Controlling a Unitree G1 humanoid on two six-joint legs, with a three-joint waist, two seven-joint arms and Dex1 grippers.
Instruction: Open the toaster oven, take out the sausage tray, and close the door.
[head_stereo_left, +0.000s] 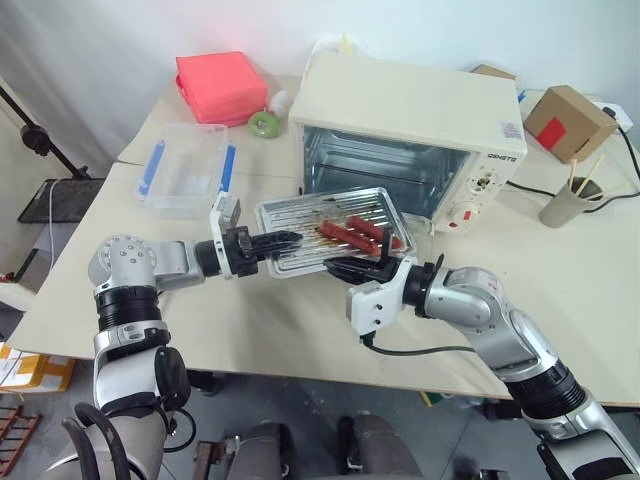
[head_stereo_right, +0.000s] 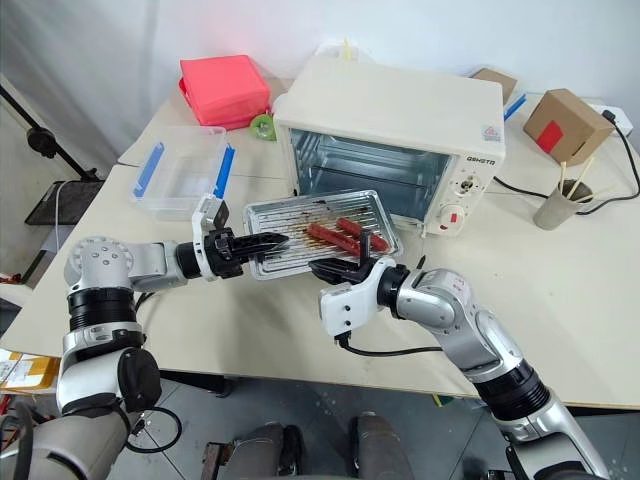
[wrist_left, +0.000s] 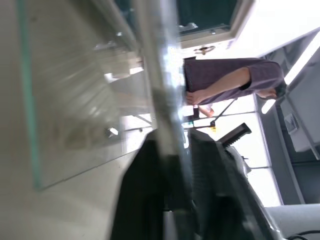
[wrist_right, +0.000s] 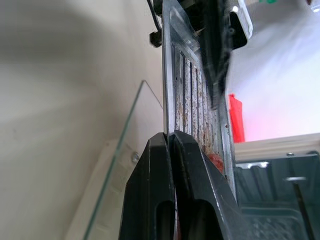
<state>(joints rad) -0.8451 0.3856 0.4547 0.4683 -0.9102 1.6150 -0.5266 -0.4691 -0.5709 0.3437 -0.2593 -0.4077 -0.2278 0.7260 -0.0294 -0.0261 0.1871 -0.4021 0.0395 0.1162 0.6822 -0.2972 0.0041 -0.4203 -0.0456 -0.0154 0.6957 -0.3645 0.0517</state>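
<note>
Sausage tray (head_stereo_left: 330, 228) held level above desk (head_stereo_left: 590, 290), just before open toaster oven (head_stereo_left: 410, 130). My left fingers (head_stereo_left: 285, 240) clamp tray's left rim; my right fingers (head_stereo_left: 352, 268) clamp near rim.

A pale beige rectangular tabletop (head_stereo_left: 600, 330) fills the middle of the room. Behind the tabletop hangs a white fabric backdrop (head_stereo_left: 120, 40), evenly lit. Left of the tabletop leans a black metal stand pole (head_stereo_left: 40, 140), and below the tabletop's near edge lies a grey smooth floor (head_stereo_left: 300, 420).
</note>
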